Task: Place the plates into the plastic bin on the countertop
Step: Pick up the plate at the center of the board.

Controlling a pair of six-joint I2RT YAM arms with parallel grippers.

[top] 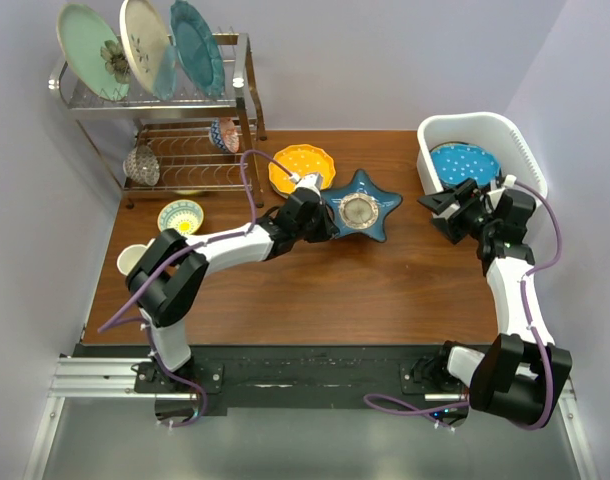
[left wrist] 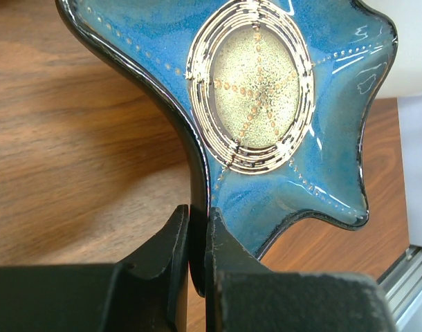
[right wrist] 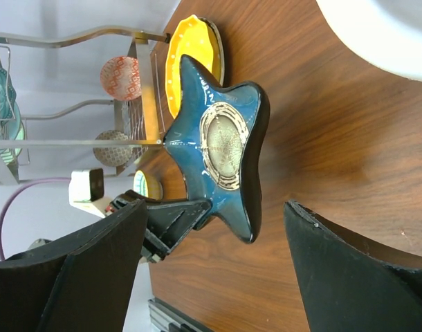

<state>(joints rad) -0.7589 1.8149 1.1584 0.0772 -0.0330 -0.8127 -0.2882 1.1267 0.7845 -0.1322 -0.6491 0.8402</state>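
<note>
A blue star-shaped plate [top: 362, 208] with a gold round centre is at the middle of the table. My left gripper [top: 320, 215] is shut on its left arm. In the left wrist view the two fingers [left wrist: 176, 242] pinch the plate's dark rim, and the star plate [left wrist: 266, 104] looks slightly raised off the wood. A yellow scalloped plate [top: 301, 167] lies just behind it. The white plastic bin [top: 520, 150] stands at the back right with a blue dotted plate [top: 463, 165] inside. My right gripper [top: 443, 208] is open and empty in front of the bin, facing the star plate [right wrist: 221, 149].
A chrome wire rack [top: 85, 100] at the back left carries three large upright plates and small bowls on its lower tier. A small patterned bowl [top: 180, 216] and a pale cup [top: 133, 260] sit near the table's left edge. The bin's rim [right wrist: 384, 34] is close to my right fingers.
</note>
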